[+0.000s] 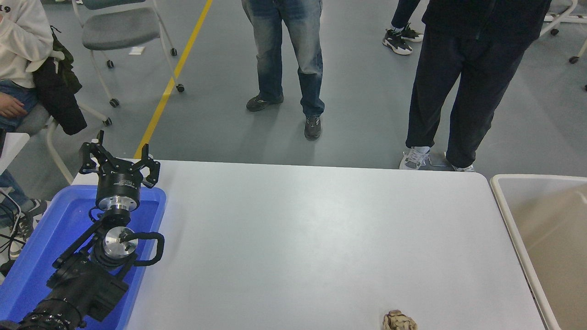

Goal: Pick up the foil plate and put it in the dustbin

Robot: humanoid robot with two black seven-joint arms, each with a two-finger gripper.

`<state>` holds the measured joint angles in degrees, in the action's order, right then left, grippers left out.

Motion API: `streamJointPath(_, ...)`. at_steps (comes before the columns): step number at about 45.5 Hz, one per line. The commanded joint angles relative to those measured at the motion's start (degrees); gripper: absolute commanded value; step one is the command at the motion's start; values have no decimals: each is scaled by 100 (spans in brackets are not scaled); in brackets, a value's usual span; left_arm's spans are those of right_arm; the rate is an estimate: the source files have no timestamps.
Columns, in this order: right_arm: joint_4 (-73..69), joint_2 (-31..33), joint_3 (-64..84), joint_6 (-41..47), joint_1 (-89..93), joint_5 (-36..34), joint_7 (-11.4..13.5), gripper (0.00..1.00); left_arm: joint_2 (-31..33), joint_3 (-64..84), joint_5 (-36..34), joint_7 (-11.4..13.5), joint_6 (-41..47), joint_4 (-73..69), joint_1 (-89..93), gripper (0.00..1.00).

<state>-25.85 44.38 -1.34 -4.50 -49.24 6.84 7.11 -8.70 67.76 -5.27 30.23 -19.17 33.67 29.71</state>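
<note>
Only the left arm in view, bin at far right

Left black gripper (120, 158) hangs over the far end of the blue plastic tray (36, 256), fingers spread apart, holding nothing. Right arm is out of view. White table (312, 238) spreads to the right; a small crumpled tan paper ball (400, 321) sits at its near edge. Large beige rectangular plastic dustbin (509, 215) stands just beside the table's right end, tan interior showing. Shiny foil plate cannot be seen anywhere. People stand beyond the far side.
</note>
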Motion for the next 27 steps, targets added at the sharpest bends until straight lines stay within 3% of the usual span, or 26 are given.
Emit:
streamJointPath(1,-2195,1063,239,-235,-832,643,9,100,0,0,0,0,1,-1,0,99)
streamJointPath(15,-3382,1152,2883,-595,-3213,626,9,100,0,0,0,0,1,-1,0,99)
streamJointPath(27,-3726,651,3948,-613,-4418,644,9,100,0,0,-9,0,-8,-1,0,99)
